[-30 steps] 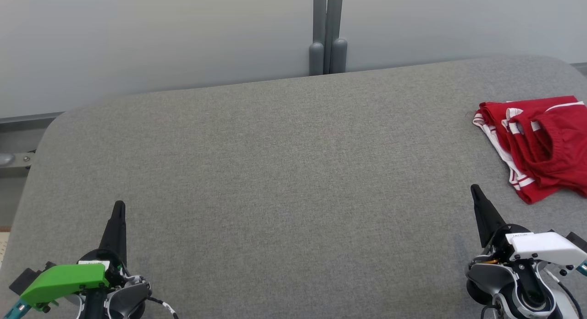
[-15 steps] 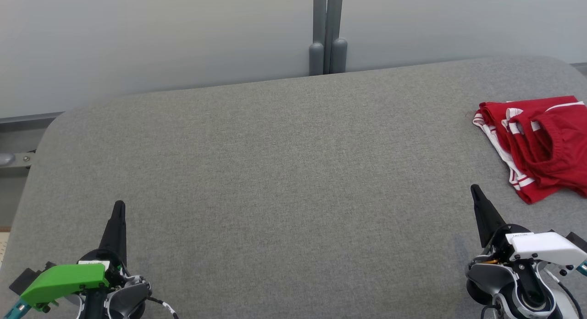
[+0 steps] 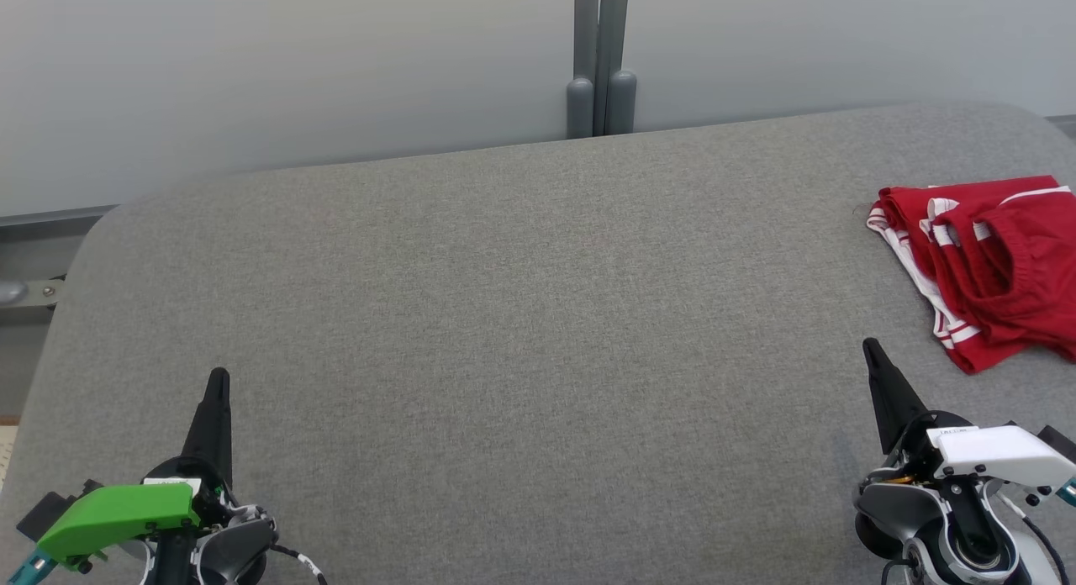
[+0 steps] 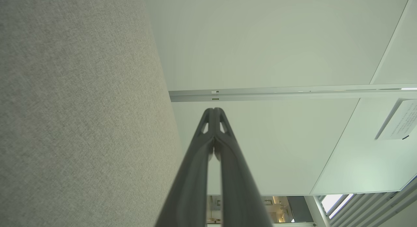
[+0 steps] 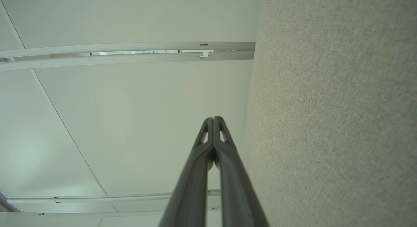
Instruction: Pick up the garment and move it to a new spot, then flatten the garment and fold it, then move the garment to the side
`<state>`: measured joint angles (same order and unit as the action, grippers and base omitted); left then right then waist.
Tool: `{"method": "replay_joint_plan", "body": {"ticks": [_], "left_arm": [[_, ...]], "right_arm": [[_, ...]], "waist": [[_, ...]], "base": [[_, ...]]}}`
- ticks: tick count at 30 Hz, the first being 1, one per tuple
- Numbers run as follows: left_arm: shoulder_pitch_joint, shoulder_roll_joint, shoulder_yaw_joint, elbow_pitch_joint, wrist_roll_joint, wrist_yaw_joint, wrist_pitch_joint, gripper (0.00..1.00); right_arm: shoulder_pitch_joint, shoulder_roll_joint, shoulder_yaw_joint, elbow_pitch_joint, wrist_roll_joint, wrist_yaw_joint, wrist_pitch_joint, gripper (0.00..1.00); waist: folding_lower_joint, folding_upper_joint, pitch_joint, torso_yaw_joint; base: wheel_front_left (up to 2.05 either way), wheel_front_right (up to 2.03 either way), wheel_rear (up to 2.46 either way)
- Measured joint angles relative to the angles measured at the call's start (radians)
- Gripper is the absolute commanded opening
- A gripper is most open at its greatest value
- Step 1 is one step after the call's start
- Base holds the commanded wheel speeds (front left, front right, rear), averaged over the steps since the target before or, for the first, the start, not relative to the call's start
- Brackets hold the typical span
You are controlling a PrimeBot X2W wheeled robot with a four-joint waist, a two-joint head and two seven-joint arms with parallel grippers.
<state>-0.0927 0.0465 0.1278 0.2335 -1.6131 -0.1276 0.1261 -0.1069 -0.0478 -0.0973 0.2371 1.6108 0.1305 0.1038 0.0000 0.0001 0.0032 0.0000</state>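
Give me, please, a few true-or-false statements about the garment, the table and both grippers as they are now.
1. The garment is red with white stripes. True.
2. The garment lies in the middle of the table. False: it lies at the table's right side.
3. The left gripper is shut. True.
4. The right gripper grips the garment. False: it is shut on nothing and sits apart from the garment.

I think I am in an office or a lab room. My big table [image 3: 538,316] has grey cloth on it. Behind it stand pale wall panels [image 3: 252,81] with a grey metal post [image 3: 600,55] between 2 of them. A paper sign [image 4: 395,119] hangs on a wall.
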Motion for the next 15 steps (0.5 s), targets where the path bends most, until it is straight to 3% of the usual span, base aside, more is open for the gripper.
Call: {"method": "replay_joint_plan", "body": {"ticks": [15], "left_arm": [[0.0,0.0,0.0,0.0,0.0,0.0,0.0,0.0]], "right_arm": [[0.0,0.0,0.0,0.0,0.0,0.0,0.0,0.0]], "waist": [[0.0,0.0,0.0,0.0]], "base": [[0.0,0.0,0.0]]}}
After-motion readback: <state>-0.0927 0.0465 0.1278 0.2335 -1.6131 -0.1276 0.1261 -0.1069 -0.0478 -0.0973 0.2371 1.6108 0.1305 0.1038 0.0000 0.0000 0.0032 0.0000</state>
